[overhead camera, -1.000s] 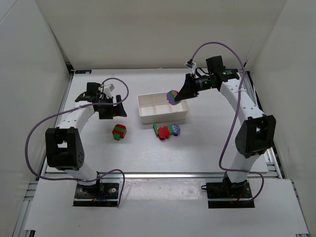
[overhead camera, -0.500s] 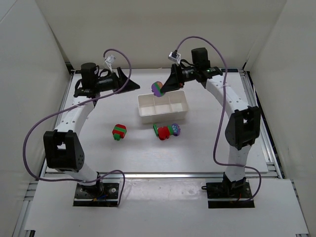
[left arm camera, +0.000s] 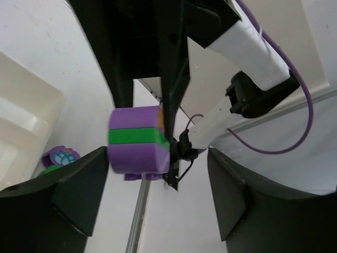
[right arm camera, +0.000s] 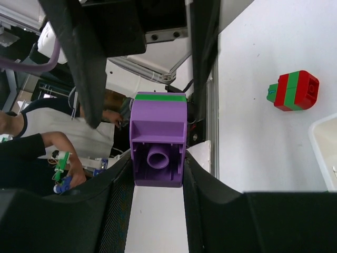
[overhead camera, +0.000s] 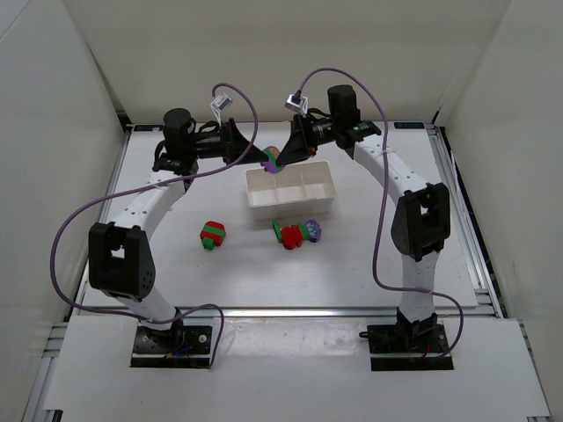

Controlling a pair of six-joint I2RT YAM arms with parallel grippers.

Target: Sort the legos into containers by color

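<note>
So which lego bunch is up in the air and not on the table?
The purple-and-green stack, pinched in the right gripper. The red-and-green stack and the mixed clump lie on the table.

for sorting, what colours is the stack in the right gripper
The stack shows purple, green, purple layers; best in left wrist view.

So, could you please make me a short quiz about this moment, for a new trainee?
1. True or false: the right gripper is shut on the purple and green stack.
2. How many compartments does the white tray have? A two, B three, C four.
3. Which colours does the small stack lying left of the tray have?
Key: 1 true; 2 B; 3 red and green.
</note>
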